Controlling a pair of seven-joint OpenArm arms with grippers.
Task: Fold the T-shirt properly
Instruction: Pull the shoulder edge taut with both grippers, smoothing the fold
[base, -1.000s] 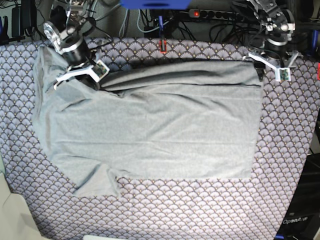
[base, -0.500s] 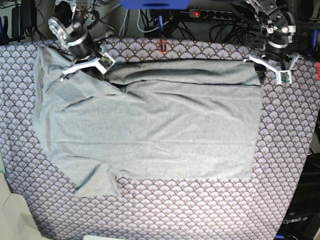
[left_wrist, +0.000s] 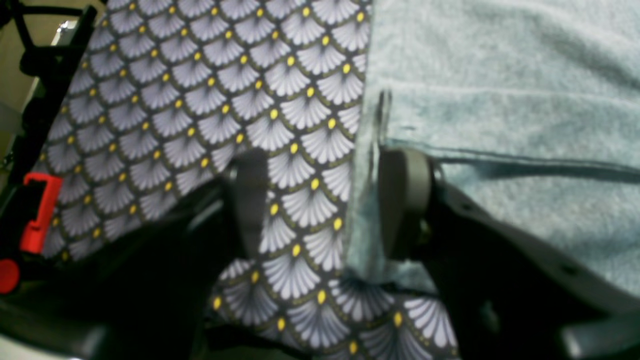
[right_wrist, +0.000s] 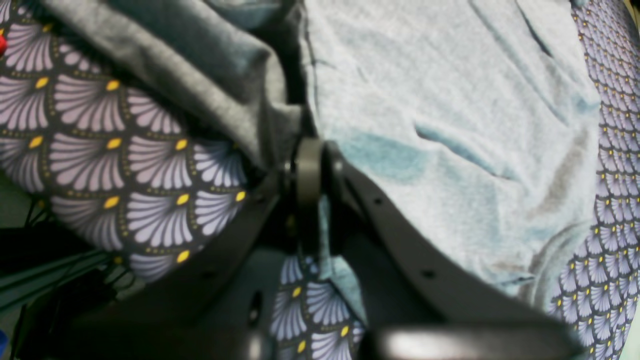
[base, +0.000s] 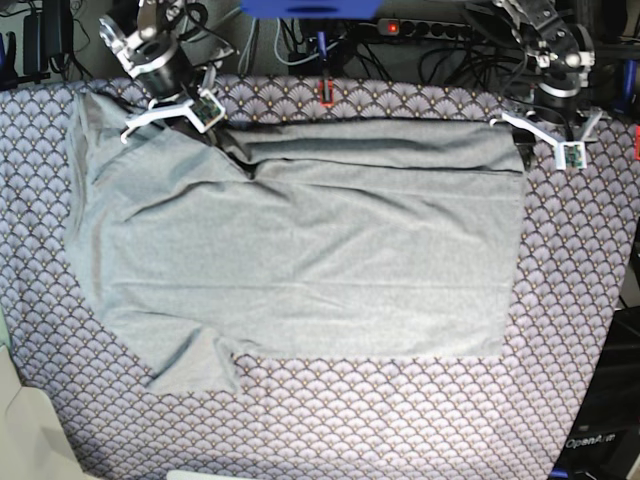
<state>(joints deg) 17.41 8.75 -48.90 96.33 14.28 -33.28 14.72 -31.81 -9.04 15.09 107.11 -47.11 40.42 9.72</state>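
Right gripper (right_wrist: 310, 200) jaws clamped on T-shirt (base: 300, 260) far edge; left gripper (left_wrist: 320, 200) jaws apart (straddling hem), shirt's long axis running between them.

My right gripper (base: 172, 108), pinched shut on the plain light heather-grey knit T-shirt (base: 300, 250), has travelled toward the far edge of the table and slightly to the right, from well over the cloth to its far edge, right of the far-left corner. With it the shirt's fabric there has been drawn tauter: the bunched fold that lay beside my fingers has stretched into a longer diagonal crease running from the far-left corner toward the middle. My left gripper (base: 545, 135), jaws apart at the shirt's far-right corner, has barely moved.
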